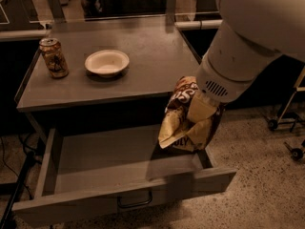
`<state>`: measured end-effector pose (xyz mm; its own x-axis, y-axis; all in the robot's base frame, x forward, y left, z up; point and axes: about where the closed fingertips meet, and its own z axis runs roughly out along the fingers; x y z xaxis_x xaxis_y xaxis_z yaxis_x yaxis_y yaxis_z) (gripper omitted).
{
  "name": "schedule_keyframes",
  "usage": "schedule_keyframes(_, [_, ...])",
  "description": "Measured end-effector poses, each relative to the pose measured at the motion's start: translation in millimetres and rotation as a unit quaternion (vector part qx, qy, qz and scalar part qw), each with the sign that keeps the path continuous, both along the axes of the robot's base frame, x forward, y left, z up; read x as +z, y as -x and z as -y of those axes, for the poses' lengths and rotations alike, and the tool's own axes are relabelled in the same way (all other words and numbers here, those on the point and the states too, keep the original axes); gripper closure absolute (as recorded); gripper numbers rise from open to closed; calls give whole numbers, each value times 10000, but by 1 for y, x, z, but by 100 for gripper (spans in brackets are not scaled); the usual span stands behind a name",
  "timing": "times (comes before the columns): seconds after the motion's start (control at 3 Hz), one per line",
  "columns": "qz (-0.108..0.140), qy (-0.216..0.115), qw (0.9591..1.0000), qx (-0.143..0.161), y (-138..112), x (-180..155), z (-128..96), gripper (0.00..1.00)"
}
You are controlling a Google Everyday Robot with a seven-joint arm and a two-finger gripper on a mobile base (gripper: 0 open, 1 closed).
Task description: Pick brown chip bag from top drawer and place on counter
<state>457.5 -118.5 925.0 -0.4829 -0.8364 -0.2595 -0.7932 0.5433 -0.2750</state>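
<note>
End effector [195,118] at centre right of the frame is clenching the brown chip bag [176,128], which is hanging crumpled over the right end of the open top drawer [95,161]. The bag's top is overlapping the front edge of the worktop [152,51]. The white arm [238,56] is reaching in from the upper right. On the worktop, 1 drink can [53,57] is standing at upper left, with 1 pale bowl [106,62] sitting near it.
</note>
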Motion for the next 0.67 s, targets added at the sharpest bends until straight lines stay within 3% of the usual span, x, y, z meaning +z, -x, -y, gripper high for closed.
schedule_keyframes(0.33, [1, -1, 10000, 0, 0, 0, 0, 100])
schedule_keyframes(0.67, [-81, -242, 9997, 34, -22, -2, -4, 100])
